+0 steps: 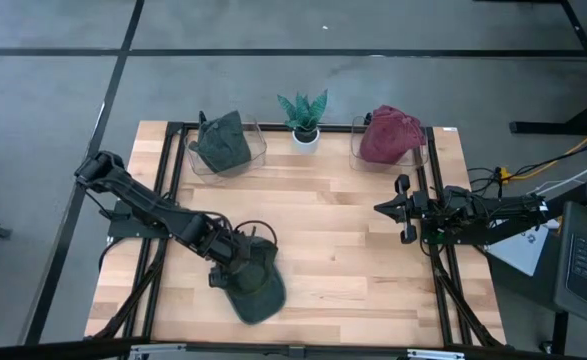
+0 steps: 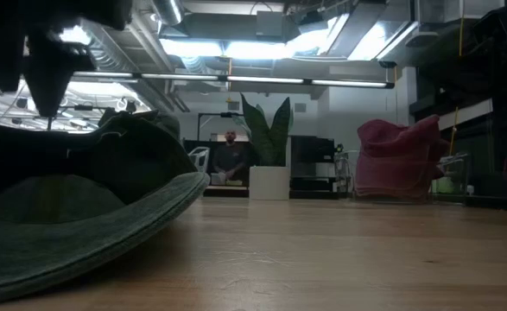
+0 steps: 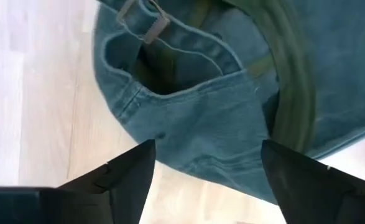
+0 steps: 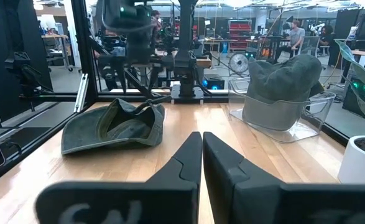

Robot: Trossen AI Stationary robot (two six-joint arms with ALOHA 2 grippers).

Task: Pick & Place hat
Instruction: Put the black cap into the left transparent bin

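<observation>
Green denim cap (image 1: 254, 285) lies upside down near the surface's front edge, left of centre, not yet lifted. Left hand (image 1: 231, 262) is right over it at its rear side; in the left wrist view its fingers (image 3: 123, 180) stand wide apart, straddling the cap's back with the strap buckle (image 3: 146, 18) beyond, gripping nothing so far. Judgement: task is at the start, approach still under way, grasp, carry and placement all left.

Count, going left to right along the back edge: one clear bin (image 1: 256, 150) holding a second green hat (image 1: 222, 141), one small potted plant (image 1: 303, 118) in a white pot at the middle, one more clear bin (image 1: 356, 147) with a maroon hat (image 1: 389, 134). So three hats total, two bins, one plant. Which bin the loose cap goes to can't be told; the green one is a likely guess.

Right hand (image 1: 382, 208) waits by the surface's right edge, fingers pressed together, holding nothing. People show far back in the room, away from the surface (image 1: 343, 260).
</observation>
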